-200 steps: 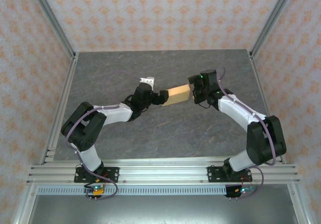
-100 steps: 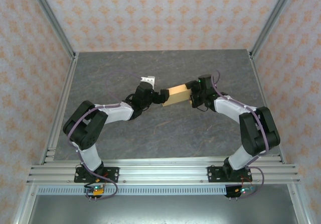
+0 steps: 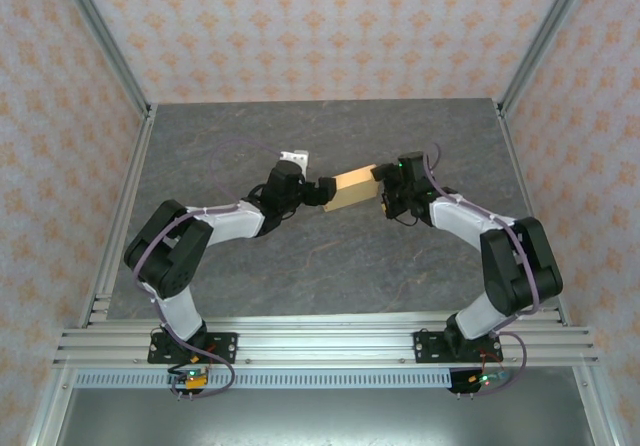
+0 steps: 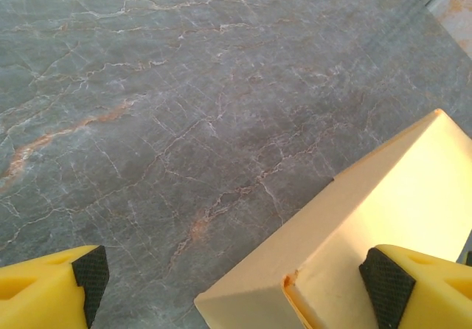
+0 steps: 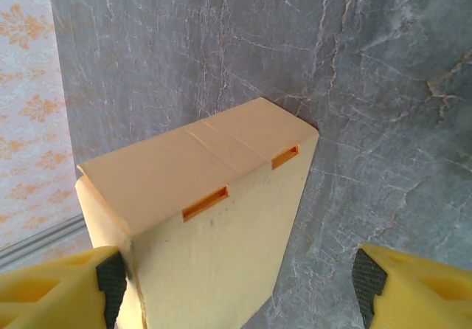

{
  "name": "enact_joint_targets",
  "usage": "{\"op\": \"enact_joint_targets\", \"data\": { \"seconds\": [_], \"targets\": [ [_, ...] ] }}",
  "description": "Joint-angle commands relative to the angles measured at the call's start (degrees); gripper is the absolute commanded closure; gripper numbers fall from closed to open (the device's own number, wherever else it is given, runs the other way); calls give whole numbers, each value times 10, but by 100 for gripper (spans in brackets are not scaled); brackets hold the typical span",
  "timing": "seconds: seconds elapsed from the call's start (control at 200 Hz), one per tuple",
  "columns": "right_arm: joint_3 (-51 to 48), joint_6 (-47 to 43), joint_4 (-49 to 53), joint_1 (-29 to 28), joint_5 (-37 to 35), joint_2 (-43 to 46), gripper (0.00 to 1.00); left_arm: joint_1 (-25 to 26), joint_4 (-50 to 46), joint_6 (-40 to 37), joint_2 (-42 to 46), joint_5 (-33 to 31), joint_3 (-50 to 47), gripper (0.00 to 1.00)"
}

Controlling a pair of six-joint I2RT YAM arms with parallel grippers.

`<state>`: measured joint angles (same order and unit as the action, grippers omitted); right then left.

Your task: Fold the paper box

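Slots (image 5: 205,203) on paper box (image 5: 214,262), seen from right wrist

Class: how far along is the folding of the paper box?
Done: the paper box forms a closed rectangular shape. In hand: it sits between the left gripper and right gripper, jaws open, each touching it on one side. Left: probably pressing the ends shut.

Grey veined worktop (image 3: 230,136), tan paper box (image 3: 352,187) near its middle, slanted with its right end nearer the far edge, left gripper (image 3: 319,192) at its left end, right gripper (image 3: 385,192) at its right end
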<state>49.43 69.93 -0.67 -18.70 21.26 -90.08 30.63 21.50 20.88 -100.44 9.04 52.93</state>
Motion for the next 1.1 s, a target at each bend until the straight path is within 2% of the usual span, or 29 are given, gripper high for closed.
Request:
{"op": "enact_joint_targets", "data": {
  "seconds": [0.0, 0.135, 0.345, 0.486, 0.646, 0.791, 0.941, 1.096],
  "targets": [
    [-12, -13, 52, 1, -8, -42, 20, -4, -145, -43, 25, 14, 16, 8],
    [4, -21, 57, 1, -7, -58, 20, -4, -191, -62, 44, 21, 60, 8],
    [25, -27, 68, 1, 0, -69, 20, -4, -193, -79, 25, 21, 50, 7],
    [39, -37, 82, 1, -1, -63, 20, -4, -152, -63, 8, -15, -7, 7],
    [73, -61, 103, 2, 3, -49, 19, -4, -154, -61, -17, -47, -23, 7],
    [127, -78, 152, 2, 10, -30, 16, -3, -123, -66, -21, -40, -36, 9],
    [167, -98, 206, 4, -23, 8, 11, 5, -23, -82, 2, -4, -84, 9],
    [183, -89, 217, 18, -25, 26, 7, 18, -30, -103, 15, -25, -90, 8]
  ]
}}
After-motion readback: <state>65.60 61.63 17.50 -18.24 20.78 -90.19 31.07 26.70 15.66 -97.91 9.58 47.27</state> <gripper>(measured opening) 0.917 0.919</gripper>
